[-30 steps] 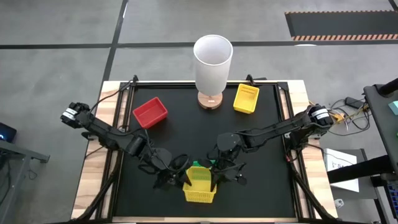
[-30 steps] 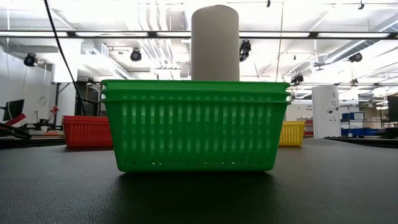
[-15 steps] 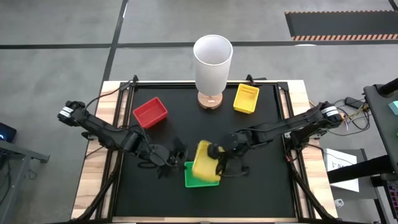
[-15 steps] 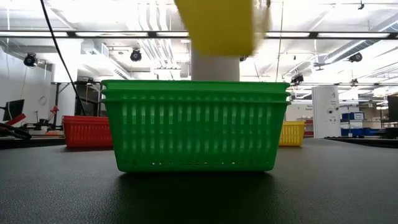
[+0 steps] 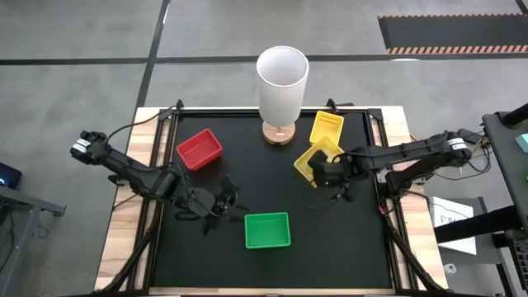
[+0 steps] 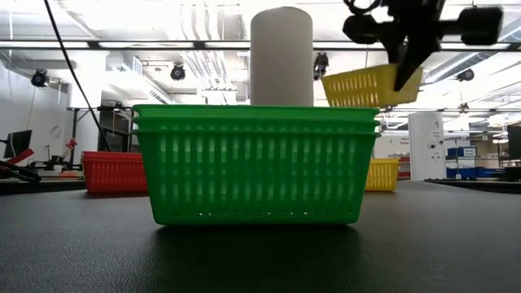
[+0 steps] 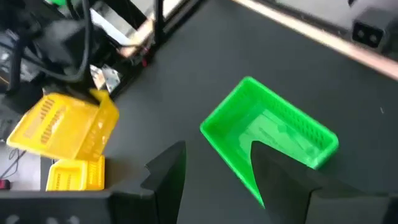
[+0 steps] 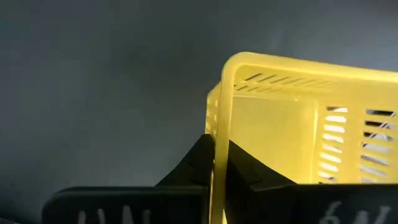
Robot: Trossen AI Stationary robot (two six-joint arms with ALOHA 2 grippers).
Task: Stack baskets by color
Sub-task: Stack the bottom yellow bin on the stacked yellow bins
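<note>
A yellow basket (image 5: 318, 157) hangs in the air to the right of the white cylinder (image 5: 282, 82), with my right gripper (image 5: 317, 175) shut on it. Below and beyond it a second yellow basket (image 5: 326, 129) rests on its bottom on the black table. Green baskets (image 5: 267, 230), nested with two rims showing (image 6: 255, 118), stand near the table's front middle. A red basket (image 5: 199, 148) sits at the far left. My left gripper (image 5: 221, 200) hovers open just left of the green baskets (image 7: 267, 134), with nothing between its fingers. My right gripper pinches one wall of the yellow basket at its rim (image 8: 217, 146), one finger (image 8: 196, 163) outside the wall and the other (image 8: 252, 171) inside the basket. The fingers come from above, slanting down. The basket hangs lifted clear of the table, slightly tilted (image 6: 370, 85), opening upward.
The tall white cylinder on its wooden base (image 5: 279, 132) stands at the far middle, close to both yellow baskets. Wooden table borders (image 5: 128, 198) and black frame rails run along the left and right sides. Bare black mat lies at the near left and near right.
My right gripper has lifted the yellow basket off the green baskets at the table's front and carried it toward the far right, turning as it went; the basket tipped steeply midway and is now nearly level. My left gripper has drawn back to the left. The green baskets stayed put.
</note>
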